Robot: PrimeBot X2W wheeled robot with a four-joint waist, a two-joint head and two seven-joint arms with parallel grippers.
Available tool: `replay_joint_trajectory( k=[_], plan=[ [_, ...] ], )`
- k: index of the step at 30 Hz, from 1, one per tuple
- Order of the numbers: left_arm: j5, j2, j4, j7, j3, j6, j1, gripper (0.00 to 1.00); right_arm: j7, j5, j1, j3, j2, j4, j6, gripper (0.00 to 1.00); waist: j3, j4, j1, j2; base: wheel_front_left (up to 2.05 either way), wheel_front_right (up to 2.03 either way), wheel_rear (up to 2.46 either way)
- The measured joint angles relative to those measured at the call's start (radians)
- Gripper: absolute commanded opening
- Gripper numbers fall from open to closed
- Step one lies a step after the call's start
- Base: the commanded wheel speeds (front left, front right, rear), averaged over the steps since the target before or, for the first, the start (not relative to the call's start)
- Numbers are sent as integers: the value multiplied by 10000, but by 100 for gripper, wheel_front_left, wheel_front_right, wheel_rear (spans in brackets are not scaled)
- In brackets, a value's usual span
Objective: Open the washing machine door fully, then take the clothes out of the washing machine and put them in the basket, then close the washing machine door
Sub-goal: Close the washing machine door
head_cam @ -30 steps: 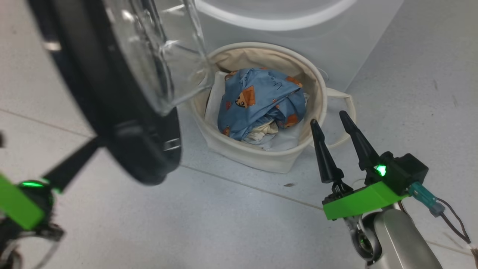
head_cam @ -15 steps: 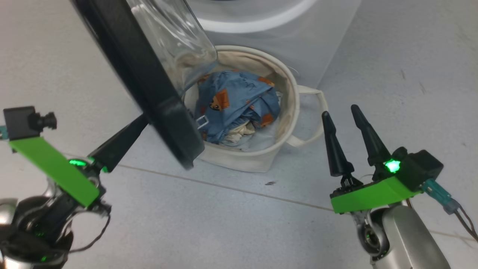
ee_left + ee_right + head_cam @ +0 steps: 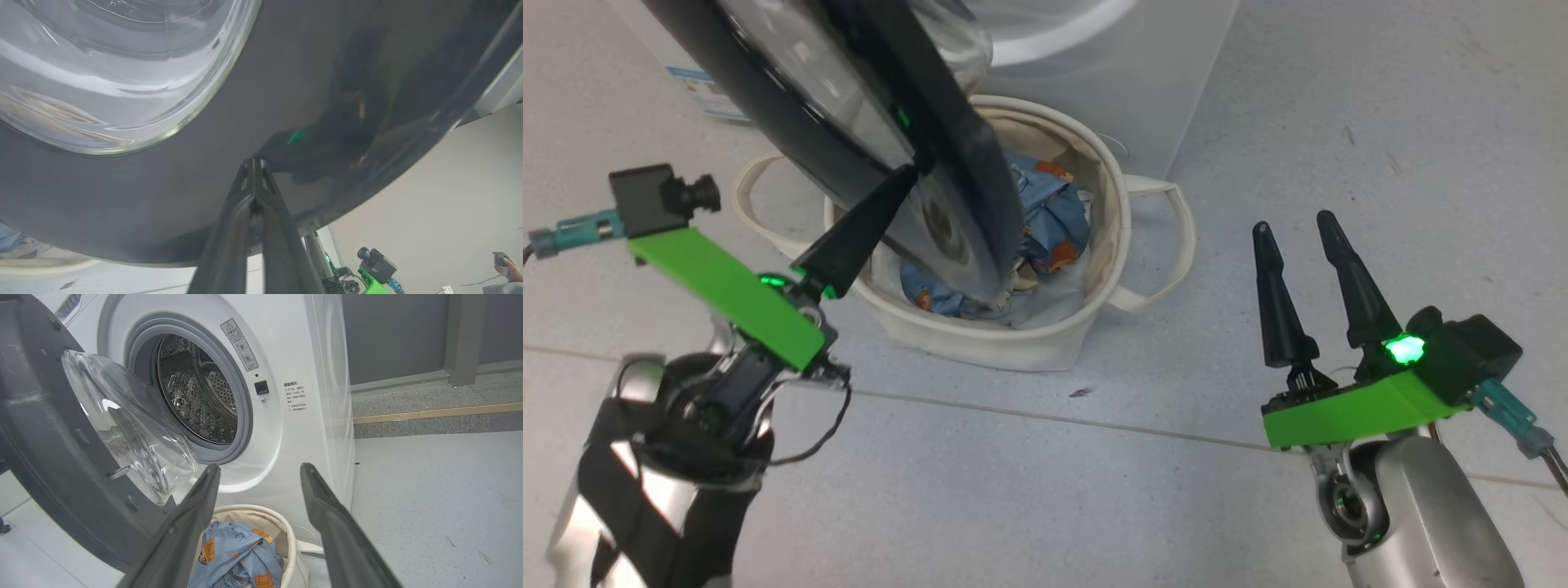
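The black washing machine door (image 3: 964,163) stands partly swung, hanging over the basket (image 3: 1013,351). My left gripper (image 3: 903,173) is shut, its tip pressed against the door's glossy outer face (image 3: 286,81) just below the glass window (image 3: 114,73). The blue printed clothes (image 3: 1054,220) lie in the cream basket, partly hidden by the door. My right gripper (image 3: 1294,222) is open and empty, to the right of the basket. In the right wrist view the right gripper (image 3: 260,468) points at the white washing machine (image 3: 294,355), whose drum mouth (image 3: 196,388) is uncovered.
The basket (image 3: 286,535) stands on the grey floor tight against the machine's front, one handle loop (image 3: 1168,245) toward my right gripper. A person's hand (image 3: 504,265) holding a controller shows far off. A raised kerb (image 3: 429,412) runs behind the machine.
The door has swung from showing its inner glass bowl to showing its outer face, now over the basket. My left gripper has moved to the right with it. The head camera has shifted too.
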Motion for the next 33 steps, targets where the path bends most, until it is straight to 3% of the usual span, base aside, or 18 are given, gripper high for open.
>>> replay_joint_trajectory(
  k=[4,11,17,22,27,28,33],
  plan=[
    [-54,-330,332,-347,-12,-117,-380,0,0,61,0,2,0,-21,0,100,53,-124,0,0,0,0,0],
    [138,-134,539,-903,-12,-180,-339,0,0,144,0,-12,0,-33,0,100,-67,-70,0,0,0,0,0],
    [1797,882,234,-2337,-408,-255,770,0,0,173,8,13,0,-27,0,100,-510,172,0,0,0,0,0],
    [3588,1225,278,-4249,-453,-236,1744,0,0,140,99,86,0,-29,0,100,-1007,537,-1,0,0,0,0],
    [6366,1611,291,-6199,-629,604,2379,0,0,19,414,489,2,-10,2,100,-1449,979,-1,0,0,0,0],
    [7020,1584,343,-6684,-775,1020,2754,0,0,13,530,570,2,4,0,100,-1612,1145,-1,0,0,0,0],
    [7915,1455,522,-7171,-819,1906,3644,0,0,40,732,706,2,0,0,100,-1898,1411,-1,0,0,0,0]
  ],
)
